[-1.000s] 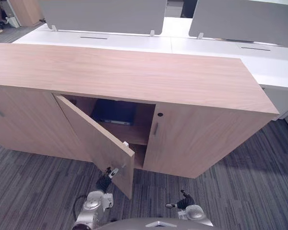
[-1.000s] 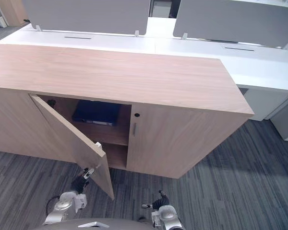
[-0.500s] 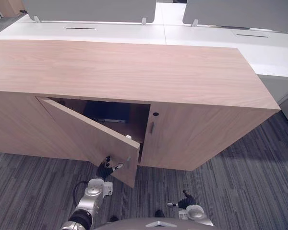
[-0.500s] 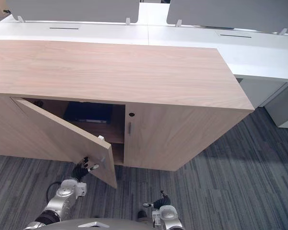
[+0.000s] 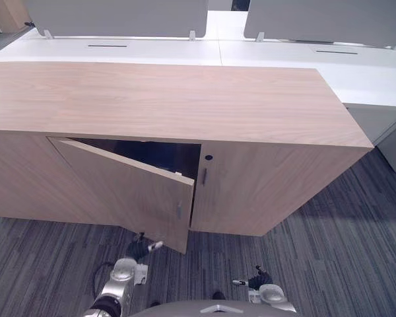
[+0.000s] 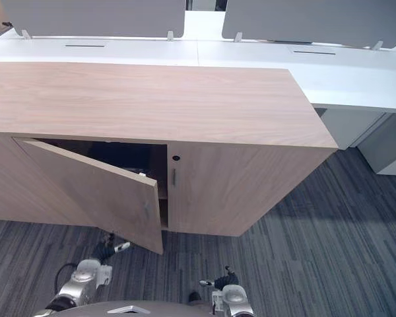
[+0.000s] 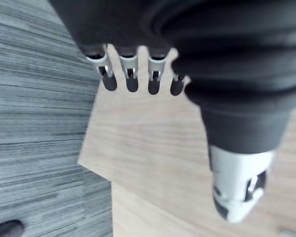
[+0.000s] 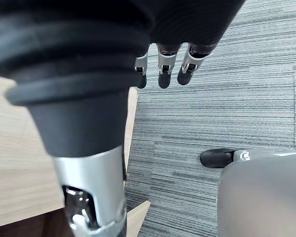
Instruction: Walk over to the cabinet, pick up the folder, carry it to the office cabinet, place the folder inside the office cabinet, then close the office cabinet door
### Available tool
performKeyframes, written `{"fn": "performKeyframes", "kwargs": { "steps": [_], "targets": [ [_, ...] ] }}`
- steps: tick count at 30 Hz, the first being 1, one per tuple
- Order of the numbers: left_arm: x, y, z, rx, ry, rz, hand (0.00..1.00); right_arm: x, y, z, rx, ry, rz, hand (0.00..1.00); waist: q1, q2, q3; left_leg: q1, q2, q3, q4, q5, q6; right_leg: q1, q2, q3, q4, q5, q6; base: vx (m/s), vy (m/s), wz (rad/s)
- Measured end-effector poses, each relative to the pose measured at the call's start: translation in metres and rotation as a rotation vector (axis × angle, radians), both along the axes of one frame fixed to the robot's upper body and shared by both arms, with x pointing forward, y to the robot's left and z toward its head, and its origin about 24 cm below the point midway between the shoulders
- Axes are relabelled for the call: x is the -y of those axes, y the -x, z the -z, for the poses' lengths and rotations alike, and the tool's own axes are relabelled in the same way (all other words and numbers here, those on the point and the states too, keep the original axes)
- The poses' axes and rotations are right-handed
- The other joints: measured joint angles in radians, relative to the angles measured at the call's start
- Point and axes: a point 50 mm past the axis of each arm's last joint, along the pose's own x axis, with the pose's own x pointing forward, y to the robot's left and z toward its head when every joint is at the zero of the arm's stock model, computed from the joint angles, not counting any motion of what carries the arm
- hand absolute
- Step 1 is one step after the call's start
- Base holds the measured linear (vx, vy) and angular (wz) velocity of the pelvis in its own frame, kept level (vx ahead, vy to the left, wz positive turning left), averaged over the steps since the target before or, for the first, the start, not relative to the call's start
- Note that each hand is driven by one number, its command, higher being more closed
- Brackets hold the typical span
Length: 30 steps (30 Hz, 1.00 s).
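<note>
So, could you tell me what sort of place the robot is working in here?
Most likely an open-plan office: a low wooden cabinet, white desks with grey screens behind it, and grey carpet on the floor.

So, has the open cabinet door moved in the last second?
Yes: the door has swung toward shut, its free edge now nearer the closed right door.

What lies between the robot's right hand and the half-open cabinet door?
Bare grey carpet, seen in the left eye view: the right hand hangs low, apart from the door.
</note>
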Motion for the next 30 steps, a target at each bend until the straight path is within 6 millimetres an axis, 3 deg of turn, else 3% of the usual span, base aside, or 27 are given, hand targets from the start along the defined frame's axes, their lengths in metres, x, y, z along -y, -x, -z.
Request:
{"fn": "performKeyframes", "kwargs": {
  "steps": [2,7,22,30],
  "targets": [
    [-0.007,0.020,0.010,-0.077,-0.011,-0.021,0.00,0.003,0.001,0.001,-0.011,0.003,0.006,0.00,0.008,-0.001,0.001,-0.001,0.001,-0.002,0.000,0.002,-0.002,-0.001,0.002,0.001,0.000,0.002,-0.001,-0.05,-0.055,0.01],
    [-0.017,0.047,0.019,-0.167,-0.028,-0.040,0.00,0.008,0.005,0.001,-0.022,0.008,0.027,0.00,0.024,-0.001,0.002,0.004,0.000,-0.006,0.000,0.003,-0.004,-0.001,0.002,0.004,0.008,0.002,-0.001,-0.05,-0.038,0.00],
    [-0.042,0.079,0.024,-0.255,-0.058,-0.170,0.00,0.015,0.016,0.004,-0.036,-0.033,0.161,0.00,0.045,-0.003,0.004,0.010,-0.013,-0.007,0.000,0.003,-0.009,-0.005,-0.012,0.006,0.014,-0.001,0.006,-0.05,-0.020,-0.01],
    [-0.045,0.095,0.028,-0.307,-0.054,-0.215,0.00,0.018,0.020,0.005,-0.035,-0.061,0.249,0.00,0.049,-0.003,0.004,0.003,-0.017,-0.028,0.000,0.007,-0.002,-0.003,-0.013,-0.003,0.008,0.002,0.010,0.00,-0.010,0.05]
  ]
}}
